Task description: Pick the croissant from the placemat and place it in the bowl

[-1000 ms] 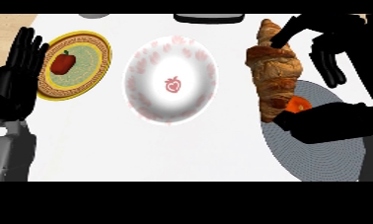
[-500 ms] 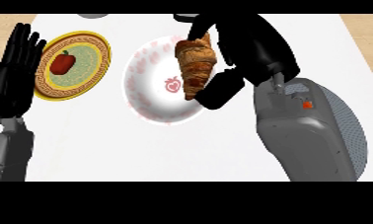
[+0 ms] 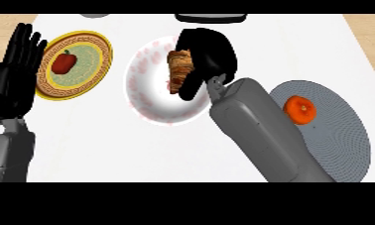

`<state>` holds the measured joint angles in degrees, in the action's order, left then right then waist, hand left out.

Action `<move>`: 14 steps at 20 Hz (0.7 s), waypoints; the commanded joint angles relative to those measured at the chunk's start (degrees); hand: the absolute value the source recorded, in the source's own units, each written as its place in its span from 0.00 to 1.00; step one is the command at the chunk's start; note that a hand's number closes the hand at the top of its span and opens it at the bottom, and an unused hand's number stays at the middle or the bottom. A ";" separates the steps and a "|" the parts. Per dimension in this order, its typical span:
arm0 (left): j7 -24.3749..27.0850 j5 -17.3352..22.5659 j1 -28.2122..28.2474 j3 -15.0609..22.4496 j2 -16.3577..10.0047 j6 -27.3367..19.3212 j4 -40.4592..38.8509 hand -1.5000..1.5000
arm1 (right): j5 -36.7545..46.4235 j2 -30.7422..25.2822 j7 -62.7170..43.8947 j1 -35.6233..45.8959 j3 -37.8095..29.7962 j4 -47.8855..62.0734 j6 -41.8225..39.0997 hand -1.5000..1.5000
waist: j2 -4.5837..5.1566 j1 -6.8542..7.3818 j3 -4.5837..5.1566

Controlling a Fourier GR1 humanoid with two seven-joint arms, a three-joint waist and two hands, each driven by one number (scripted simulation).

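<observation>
right hand [image 3: 211, 58] above the bowl [image 3: 150, 102], black fingers and thumb curled round the croissant [image 3: 180, 68]. croissant golden brown, long axis running top to bottom in the view, over the bowl's right half, clasped along its right side and top end. cannot tell whether touching the bowl's inside or held clear of it. grey right forearm slanting in from the lower right, crossing the bowl's lower right rim.

bowl white with pink speckles round the rim, near the middle of the white tabletop [image 3: 110, 154]. to its right, round grey placemat [image 3: 341, 135], partly hidden by the forearm, with an orange fruit [image 3: 300, 109] on its left part, well apart from the croissant.

to the left of the bowl, yellow plate [image 3: 92, 78] with a patterned border, a red pepper [image 3: 64, 62] on it, left of centre. left hand [image 3: 22, 70] at the view's left edge, just beside the plate, open, fingers straight and pointing up, holding nothing, at rest.

at the tabletop's far edge, a dark thing [image 3: 210, 17] and a grey thing [image 3: 93, 15], both cut off, too little showing to name.
</observation>
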<state>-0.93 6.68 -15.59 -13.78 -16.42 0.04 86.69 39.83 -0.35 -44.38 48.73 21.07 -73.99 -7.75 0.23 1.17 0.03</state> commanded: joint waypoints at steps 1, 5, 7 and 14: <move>2.72 -1.44 -1.87 1.26 1.25 -0.20 -4.47 0.50 | -1.60 0.33 0.29 1.78 0.65 11.83 10.45 1.00 | 0.41 0.32 0.01; -1.10 -0.81 -0.25 1.21 1.14 -1.09 1.33 0.50 | -9.51 0.34 5.10 -0.58 2.17 16.56 19.07 0.00 | 0.13 1.02 -0.06; 1.88 -2.37 1.27 2.78 2.98 -1.50 0.53 0.50 | -14.26 0.35 7.06 2.11 0.77 17.06 21.32 0.00 | 0.21 1.15 -0.06; 1.24 -1.59 -0.55 2.05 2.22 -0.95 -0.88 0.50 | -17.81 0.35 20.26 -2.35 2.56 18.33 42.15 0.00 | 0.23 0.79 -0.08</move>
<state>0.09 5.67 -16.43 -12.45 -15.05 -0.36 85.50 23.51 -0.01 -29.98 48.73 22.74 -56.90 24.03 0.48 2.12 -0.03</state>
